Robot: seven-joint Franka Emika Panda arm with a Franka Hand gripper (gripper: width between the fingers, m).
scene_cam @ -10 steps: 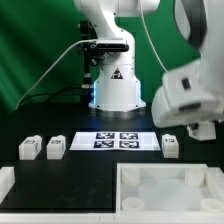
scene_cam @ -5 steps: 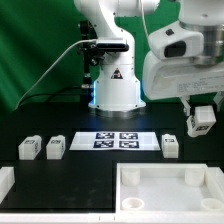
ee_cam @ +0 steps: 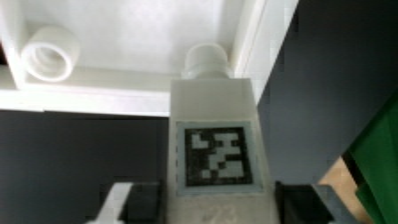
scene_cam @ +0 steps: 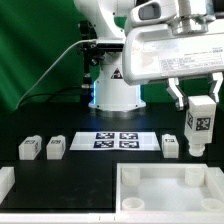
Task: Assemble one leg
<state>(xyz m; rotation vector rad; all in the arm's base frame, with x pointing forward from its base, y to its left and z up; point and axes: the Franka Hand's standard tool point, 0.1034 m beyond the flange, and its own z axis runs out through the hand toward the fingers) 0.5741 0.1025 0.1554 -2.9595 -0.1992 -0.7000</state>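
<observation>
My gripper (scene_cam: pixel 197 106) is shut on one leg (scene_cam: pixel 198 128), a small white block with a black-and-white tag, and holds it upright in the air at the exterior view's right, above the table. In the wrist view the leg (ee_cam: pixel 217 140) sits between the two fingers (ee_cam: pixel 139 203), tag facing the camera, with my gripper (ee_cam: pixel 219 207) closed on its end. Below it lies the large white tray-like piece (ee_cam: pixel 125 85) with a corner socket. Three more legs (scene_cam: pixel 29 148), (scene_cam: pixel 56 147), (scene_cam: pixel 170 145) lie on the black table.
The marker board (scene_cam: pixel 120 140) lies flat mid-table before the robot base (scene_cam: pixel 115 90). The tray-like piece (scene_cam: pixel 125 195) fills the front right. A small white part (scene_cam: pixel 5 182) sits at the front left edge.
My gripper has moved up and toward the exterior camera with the leg in it; the leg now hangs clear of the table and looks larger.
</observation>
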